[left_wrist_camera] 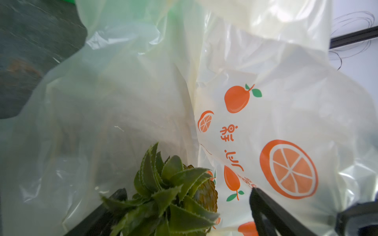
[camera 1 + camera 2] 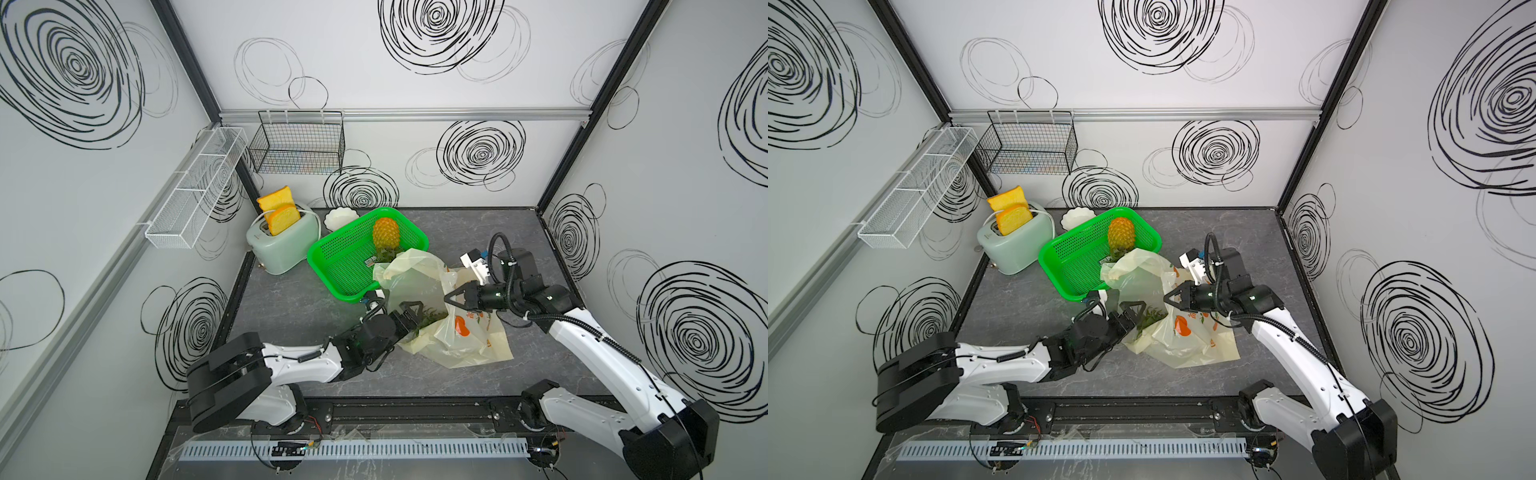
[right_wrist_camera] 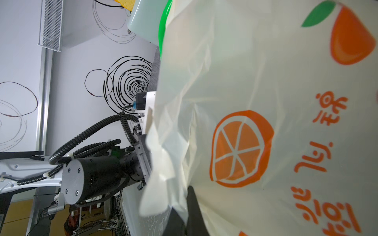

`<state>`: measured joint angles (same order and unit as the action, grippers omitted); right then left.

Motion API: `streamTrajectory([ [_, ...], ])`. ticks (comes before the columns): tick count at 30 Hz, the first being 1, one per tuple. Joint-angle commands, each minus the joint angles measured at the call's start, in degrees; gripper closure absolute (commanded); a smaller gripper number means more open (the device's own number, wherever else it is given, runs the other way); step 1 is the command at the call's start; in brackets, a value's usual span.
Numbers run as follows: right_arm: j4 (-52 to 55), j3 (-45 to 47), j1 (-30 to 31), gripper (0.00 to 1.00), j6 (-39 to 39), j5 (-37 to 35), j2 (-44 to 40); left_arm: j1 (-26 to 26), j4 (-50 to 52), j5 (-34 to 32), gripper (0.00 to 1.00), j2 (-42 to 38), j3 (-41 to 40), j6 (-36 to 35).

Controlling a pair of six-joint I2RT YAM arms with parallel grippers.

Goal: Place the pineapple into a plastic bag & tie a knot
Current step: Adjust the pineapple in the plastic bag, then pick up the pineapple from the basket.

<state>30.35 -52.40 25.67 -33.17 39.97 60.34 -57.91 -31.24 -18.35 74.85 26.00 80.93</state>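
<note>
The pale yellow plastic bag (image 2: 461, 345) (image 2: 1187, 349) with orange fruit prints lies mid-table, its mouth held up. A pineapple's green crown (image 2: 430, 320) (image 1: 163, 183) shows through the film, inside the bag. My left gripper (image 2: 412, 309) (image 1: 187, 193) reaches into the bag mouth, open, with its fingers standing apart on either side of the crown. My right gripper (image 2: 449, 298) (image 3: 185, 201) is shut on the bag's rim (image 3: 163, 173) and lifts it. No knot is in view.
A green basket (image 2: 349, 262) behind the bag holds a second pineapple (image 2: 386, 235). A mint toaster (image 2: 286, 249) with bread slices and a white bowl (image 2: 338, 218) stand at the back left. Wire baskets (image 2: 297, 143) hang on the walls.
</note>
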Motion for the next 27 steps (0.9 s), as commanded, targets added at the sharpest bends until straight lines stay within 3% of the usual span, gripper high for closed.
streamTrajectory([
  [1, 1.1, 0.3, 0.2, 1.00, 2.1, -1.0, 0.7, 0.4, 12.4, -7.3, 0.03, -7.0, -0.8, 3.0],
  [4, 1.5, 0.5, 0.2, 1.00, 2.7, -1.4, 0.7, 0.3, 23.6, -11.8, 0.03, -14.5, -1.1, 2.8],
  [7, 1.7, 0.7, 0.2, 1.00, 2.9, -1.3, 0.7, 2.3, 28.1, -14.8, 0.03, -21.1, -0.6, -5.1],
  [9, 2.2, 0.7, 0.3, 1.00, 3.3, -1.6, 0.7, 7.3, 28.8, -11.8, 0.01, -24.0, 0.9, -14.7],
  [12, 3.4, 0.2, 0.3, 1.00, 4.3, -2.1, 0.6, 19.5, 32.5, 1.0, 0.01, -23.8, 6.3, -25.8],
  [16, 4.4, 0.2, 0.3, 1.00, 5.6, -2.5, 0.8, 30.7, 36.0, 13.9, 0.02, -15.9, 16.9, -44.0],
  [19, 4.7, 0.7, 0.3, 1.00, 6.5, -2.9, 0.8, 35.8, 40.6, 18.8, 0.03, -7.5, 26.3, -52.2],
  [22, 6.4, 1.5, 0.4, 1.00, 8.6, -4.7, 0.2, 38.1, 41.9, 22.6, 0.02, 1.0, 33.5, -55.0],
  [27, 10.3, 3.5, 0.3, 1.00, 12.0, -8.8, -0.9, 38.9, 42.8, 26.6, 0.03, 15.0, 42.9, -53.2],
])
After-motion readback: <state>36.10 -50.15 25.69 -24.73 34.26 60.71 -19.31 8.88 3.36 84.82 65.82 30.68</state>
